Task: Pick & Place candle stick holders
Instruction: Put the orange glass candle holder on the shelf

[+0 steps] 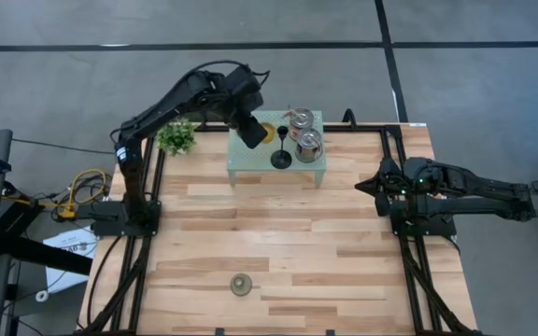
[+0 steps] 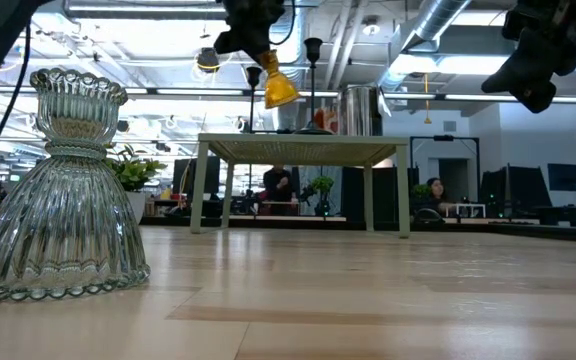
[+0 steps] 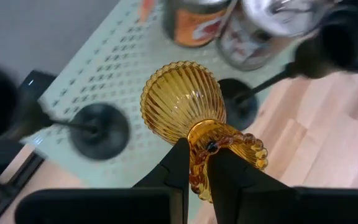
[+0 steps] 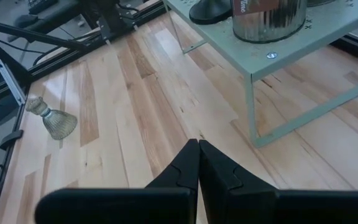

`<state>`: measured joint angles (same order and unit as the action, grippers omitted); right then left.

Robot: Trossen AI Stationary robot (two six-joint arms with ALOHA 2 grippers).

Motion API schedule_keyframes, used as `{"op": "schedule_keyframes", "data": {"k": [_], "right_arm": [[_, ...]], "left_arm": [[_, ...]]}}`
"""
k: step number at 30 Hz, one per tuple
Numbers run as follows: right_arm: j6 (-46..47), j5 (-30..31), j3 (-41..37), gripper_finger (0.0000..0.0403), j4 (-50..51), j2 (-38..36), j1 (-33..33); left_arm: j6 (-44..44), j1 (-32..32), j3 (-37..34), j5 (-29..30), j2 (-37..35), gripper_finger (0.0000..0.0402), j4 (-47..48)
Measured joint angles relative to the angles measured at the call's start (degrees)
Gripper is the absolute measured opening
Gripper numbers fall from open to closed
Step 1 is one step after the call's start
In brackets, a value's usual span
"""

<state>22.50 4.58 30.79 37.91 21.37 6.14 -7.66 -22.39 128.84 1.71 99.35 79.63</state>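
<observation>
Amber holder (image 3: 188, 109) hangs pinched by its beaded top rim in the left gripper (image 3: 197, 163), above the pale green stand (image 1: 250, 161); it should travel level, clear of the black holders (image 3: 98, 130) beneath.

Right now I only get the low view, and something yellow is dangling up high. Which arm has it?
Observer: The left gripper. It pinches the amber holder by its beaded top rim.
Operator: What is underneath it?
Observer: The pale green stand, which also carries a black stemmed holder and two silvery jars.
Operator: And the other arm?
Observer: The right gripper is shut on nothing, above bare wood beside the stand.
</observation>
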Motion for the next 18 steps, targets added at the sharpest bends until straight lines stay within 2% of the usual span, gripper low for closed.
{"op": "schedule_keyframes", "data": {"k": [5, 18], "right_arm": [[0.0, 0.0, 0.0, 0.0000, 0.1, 0.0, 0.0], [0.0, 0.0, 0.0, 0.0000, 0.5, 0.0, 0.0]], "left_arm": [[-1.5, -0.2, 1.1, 0.5, 0.7, 0.0035, 3.8], [-1.5, 1.1, 0.7, 0.4, 4.8, 0.0035, 4.1]]}}
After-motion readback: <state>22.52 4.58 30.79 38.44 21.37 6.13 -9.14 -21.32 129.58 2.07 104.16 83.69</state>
